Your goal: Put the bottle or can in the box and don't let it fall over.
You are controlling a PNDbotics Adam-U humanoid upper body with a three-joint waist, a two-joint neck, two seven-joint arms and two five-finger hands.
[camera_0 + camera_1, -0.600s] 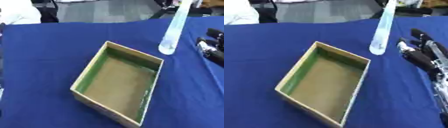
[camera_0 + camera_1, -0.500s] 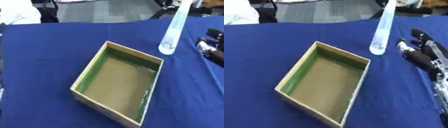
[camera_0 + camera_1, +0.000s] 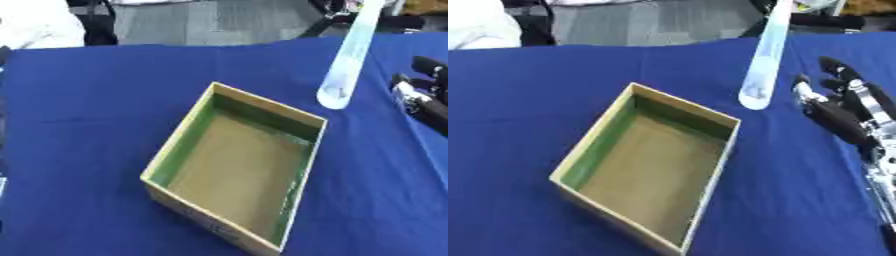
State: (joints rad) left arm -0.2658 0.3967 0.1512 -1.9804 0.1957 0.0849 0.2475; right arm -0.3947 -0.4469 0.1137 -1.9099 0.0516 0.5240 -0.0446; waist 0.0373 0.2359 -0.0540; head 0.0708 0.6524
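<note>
box sits near the middle of the table, askew, open side up, nothing in it. bottle stands upright behind the box's far right corner, apart from it. right hand is just right of the bottle, not touching.
</note>
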